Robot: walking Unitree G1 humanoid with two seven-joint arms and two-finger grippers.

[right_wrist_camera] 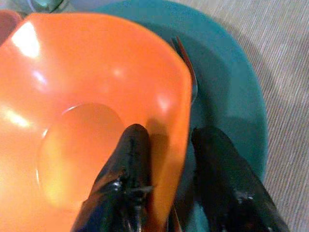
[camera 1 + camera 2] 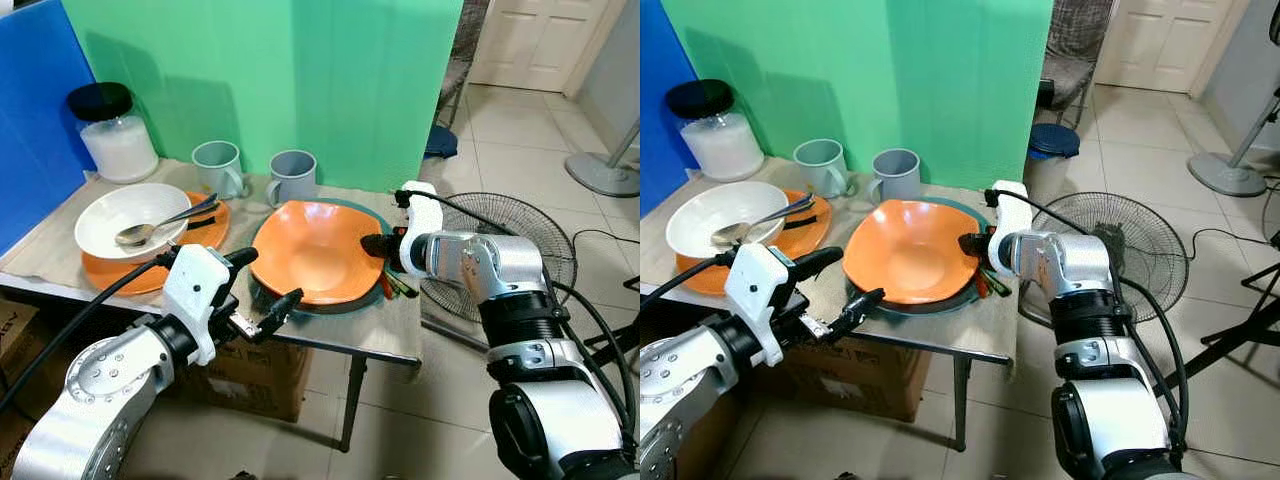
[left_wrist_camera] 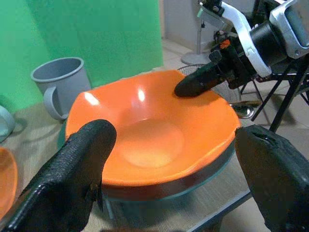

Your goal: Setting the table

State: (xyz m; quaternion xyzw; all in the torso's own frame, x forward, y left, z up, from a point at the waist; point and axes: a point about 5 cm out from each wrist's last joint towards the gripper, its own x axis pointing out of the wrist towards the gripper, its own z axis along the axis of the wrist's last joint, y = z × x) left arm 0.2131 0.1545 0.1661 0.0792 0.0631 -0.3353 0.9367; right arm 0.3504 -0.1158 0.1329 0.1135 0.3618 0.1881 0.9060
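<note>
1. The robot is busy with the orange bowl (image 2: 318, 252). The bowl sits on a teal plate (image 1: 231, 77) near the front right corner of the table (image 2: 60, 235).
2. I think the step in hand is putting this bowl in its place on the plate, or picking it up to move it. I cannot tell which.
3. The right gripper (image 1: 166, 145) is at the bowl's right rim. One finger is inside the bowl and the other is outside, so the rim sits between them. The fingers are still open around the rim, not pinching it.
4. The left gripper (image 2: 268, 290) hovers at the front edge of the table, just beside the bowl. Its fingers (image 3: 77, 169) are spread wide apart and hold nothing.
5. A fork (image 1: 189, 72) lies on the teal plate, partly under the bowl's right side.
6. At the left end of the table a white bowl (image 2: 125, 215) with a spoon (image 2: 160, 225) in it sits on an orange plate (image 2: 205, 225). Two grey mugs (image 2: 218, 165) and a jar (image 2: 112, 130) stand along the back edge.
7. Next, I think the right gripper must keep the bowl level if it lifts it. The fork could get dragged along, and the table's front edge is close.
</note>
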